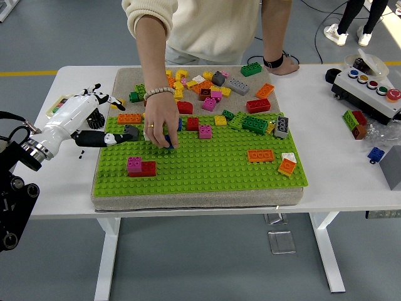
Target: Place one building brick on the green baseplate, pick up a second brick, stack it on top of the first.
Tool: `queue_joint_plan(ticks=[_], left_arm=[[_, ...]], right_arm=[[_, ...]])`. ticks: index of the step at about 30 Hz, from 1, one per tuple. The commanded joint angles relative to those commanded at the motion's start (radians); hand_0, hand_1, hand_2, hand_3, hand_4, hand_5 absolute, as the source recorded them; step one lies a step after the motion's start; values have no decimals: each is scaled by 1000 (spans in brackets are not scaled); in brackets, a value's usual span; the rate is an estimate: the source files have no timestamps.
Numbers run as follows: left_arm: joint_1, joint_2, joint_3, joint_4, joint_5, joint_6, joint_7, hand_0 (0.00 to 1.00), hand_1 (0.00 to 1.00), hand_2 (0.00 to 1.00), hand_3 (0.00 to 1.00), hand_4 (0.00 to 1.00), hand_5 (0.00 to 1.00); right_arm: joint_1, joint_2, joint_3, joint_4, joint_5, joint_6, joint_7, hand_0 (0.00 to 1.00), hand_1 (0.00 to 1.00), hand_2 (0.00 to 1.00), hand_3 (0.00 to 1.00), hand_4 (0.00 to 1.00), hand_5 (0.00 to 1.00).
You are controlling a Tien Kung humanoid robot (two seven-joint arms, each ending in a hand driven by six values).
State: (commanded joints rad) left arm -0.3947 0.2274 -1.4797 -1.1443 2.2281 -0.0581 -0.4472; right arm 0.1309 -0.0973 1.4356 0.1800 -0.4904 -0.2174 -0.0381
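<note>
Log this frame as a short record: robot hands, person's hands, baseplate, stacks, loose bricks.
left hand: open, at the green baseplate's left edge, holding nothing
right hand: not in view
person's hand: reaching onto the baseplate, covering a blue brick
person's other hand: resting on the table's far edge
stacks: pink brick on red brick
loose bricks: on beige mat behind the baseplate

Bricks point(213, 84) heaped behind baseplate point(207, 169); control box point(369, 91) far right on table point(351, 182)
</note>
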Motion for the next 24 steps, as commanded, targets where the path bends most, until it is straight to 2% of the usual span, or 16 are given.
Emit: queue_joint_plan(ticks=[24], left_arm=[[9, -2, -1, -4, 7, -1, 0, 963, 767, 739, 642, 998, 600]], right_arm=[[0, 1, -6, 0, -4, 0, -5, 737, 659, 711, 593, 916, 502]])
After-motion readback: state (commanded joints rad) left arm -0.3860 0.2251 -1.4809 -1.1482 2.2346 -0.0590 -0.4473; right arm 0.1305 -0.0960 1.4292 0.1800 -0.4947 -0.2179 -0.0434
